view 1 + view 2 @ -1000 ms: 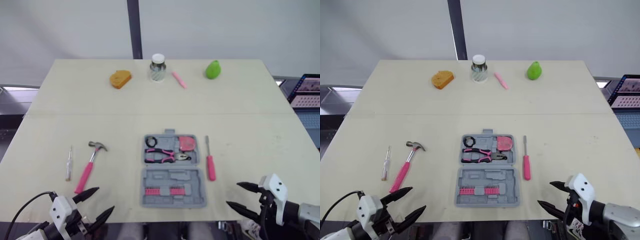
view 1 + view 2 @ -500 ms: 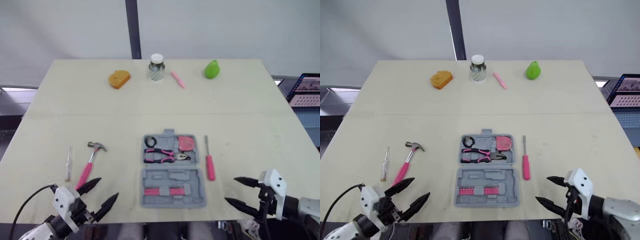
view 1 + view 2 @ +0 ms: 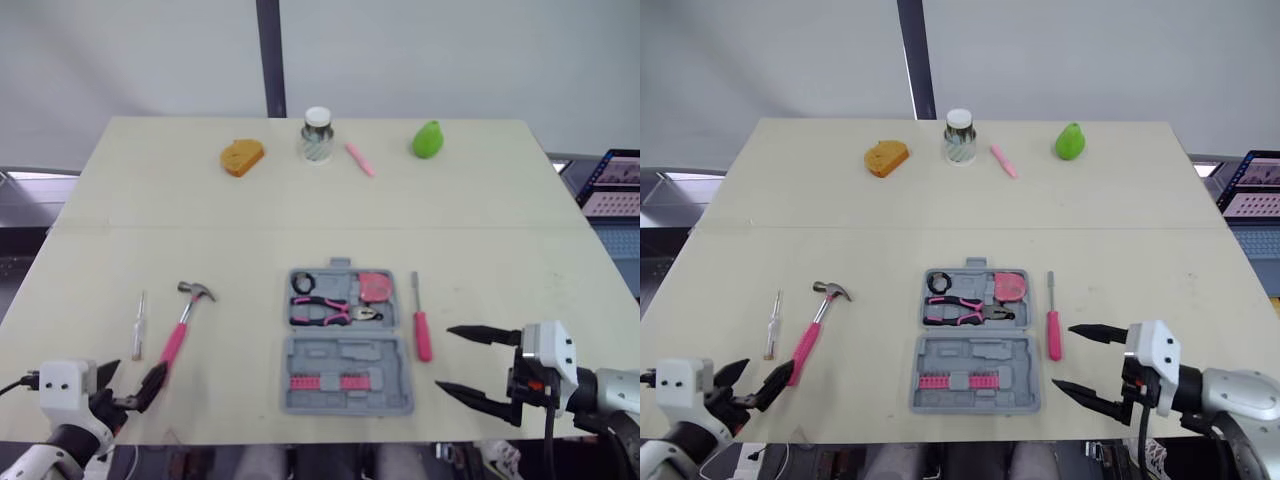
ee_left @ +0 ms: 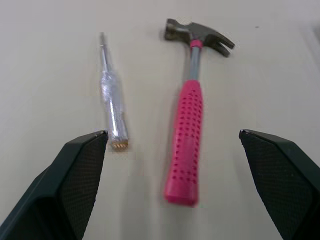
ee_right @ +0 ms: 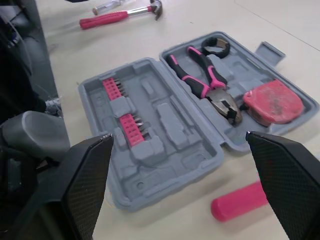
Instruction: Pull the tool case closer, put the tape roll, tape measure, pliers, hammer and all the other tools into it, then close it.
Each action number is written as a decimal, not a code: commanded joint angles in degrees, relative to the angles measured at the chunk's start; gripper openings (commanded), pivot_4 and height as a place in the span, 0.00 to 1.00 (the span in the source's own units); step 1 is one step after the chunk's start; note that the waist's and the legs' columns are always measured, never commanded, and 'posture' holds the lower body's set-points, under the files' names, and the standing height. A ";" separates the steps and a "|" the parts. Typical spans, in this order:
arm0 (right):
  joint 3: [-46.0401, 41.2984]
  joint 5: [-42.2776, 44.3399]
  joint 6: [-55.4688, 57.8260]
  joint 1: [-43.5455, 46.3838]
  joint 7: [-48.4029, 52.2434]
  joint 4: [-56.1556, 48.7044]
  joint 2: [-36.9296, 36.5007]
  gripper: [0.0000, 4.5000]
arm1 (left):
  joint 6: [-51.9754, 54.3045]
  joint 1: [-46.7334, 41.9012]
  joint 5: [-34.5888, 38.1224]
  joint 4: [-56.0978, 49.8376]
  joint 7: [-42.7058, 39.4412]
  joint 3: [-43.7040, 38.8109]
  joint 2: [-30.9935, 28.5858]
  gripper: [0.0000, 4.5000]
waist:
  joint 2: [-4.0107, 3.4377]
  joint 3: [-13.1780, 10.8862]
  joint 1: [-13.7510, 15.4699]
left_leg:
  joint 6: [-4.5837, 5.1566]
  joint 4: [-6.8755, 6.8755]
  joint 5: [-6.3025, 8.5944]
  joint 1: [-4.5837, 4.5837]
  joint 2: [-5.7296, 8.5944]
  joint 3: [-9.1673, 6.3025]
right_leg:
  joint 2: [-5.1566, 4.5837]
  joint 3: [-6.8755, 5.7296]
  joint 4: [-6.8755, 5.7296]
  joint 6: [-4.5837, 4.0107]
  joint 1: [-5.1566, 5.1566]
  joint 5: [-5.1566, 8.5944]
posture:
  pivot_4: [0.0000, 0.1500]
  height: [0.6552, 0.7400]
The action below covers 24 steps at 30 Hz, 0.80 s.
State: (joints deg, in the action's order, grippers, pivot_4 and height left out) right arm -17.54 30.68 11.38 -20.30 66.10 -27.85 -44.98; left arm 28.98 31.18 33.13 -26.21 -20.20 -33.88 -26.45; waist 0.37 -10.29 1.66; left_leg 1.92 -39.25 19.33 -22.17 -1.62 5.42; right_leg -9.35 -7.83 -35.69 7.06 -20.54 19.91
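- The tool case (image 3: 350, 400) is seen lying open near the 6 o'clock edge of the table (image 3: 300, 220), its lid half toward 12 o'clock.
- The tape roll (image 3: 303, 283), pliers (image 3: 330, 313) and tape measure (image 3: 375, 286) are already seated in that far half. A row of pink bits is held in the near half.
- The hammer (image 3: 180, 325) is left out on the table at 9 o'clock of the case, apart from it. Its long axis runs from the pink grip end at 7 o'clock to the steel head at 1 o'clock.
- A small clear-handled screwdriver (image 3: 138, 328) is laid just beyond the hammer at 9 o'clock, nearly parallel to it.
- A pink screwdriver (image 3: 422, 330) is laid just beside the case at 3 o'clock, with its blade to 12 and its handle to 6.
- The left gripper (image 3: 140, 368) is held with its fingers spread wide and empty. The hammer's grip end is found just ahead of it at about 12 o'clock, lined up between the fingers in the left wrist view.
- The left arm is judged the nearer one for the hammer. A short advance along the handle's axis is what a grasp would call for.
- The right gripper (image 3: 443, 358) is likewise parted and empty, with the pink screwdriver's handle close at 11 o'clock and the case at 9.
- A jar (image 3: 317, 135) and a green pear shape (image 3: 427, 139) are set well apart at the 12 o'clock edge.
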 commanded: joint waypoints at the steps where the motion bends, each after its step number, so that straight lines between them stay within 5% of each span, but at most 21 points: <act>1: 1.05 0.73 -1.66 0.56 1.18 -2.77 -0.27 0.99 | 1.49 -2.55 0.30 2.42 -1.03 -2.44 -3.05 1.00 | 0.02 0.01 -0.12 | 0.00 0.00 0.00 0.00 0.00 0.01 | 0.00 0.01 -0.01 0.00 0.00 0.00 | 1.00 0.47; 8: 2.73 -0.90 -2.52 1.42 -0.09 -1.79 0.29 0.99 | 8.50 -9.37 -0.55 4.43 2.26 -2.38 -7.43 1.00 | 0.06 0.02 -0.24 | -0.06 0.00 -0.02 0.04 -0.01 0.02 | 0.01 0.02 -0.06 0.00 0.00 0.00 | 1.00 0.47; 24: 2.59 -2.03 -1.10 1.87 -4.87 -2.39 0.32 0.99 | 30.18 -27.19 -3.52 3.86 16.46 1.94 -7.05 1.00 | 0.09 0.04 -0.31 | -0.20 0.00 -0.13 0.06 -0.05 0.01 | 0.54 0.13 -0.28 0.04 0.01 -0.02 | 1.00 0.47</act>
State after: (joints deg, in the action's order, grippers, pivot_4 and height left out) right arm -13.91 28.28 10.23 -18.13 61.88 -28.95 -44.81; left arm 57.58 4.18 30.81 -21.29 -5.00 -31.77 -33.62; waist 0.46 -10.26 1.35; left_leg 1.71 -39.24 19.19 -22.11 -1.70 5.44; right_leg -8.78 -7.67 -35.97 7.10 -20.53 19.89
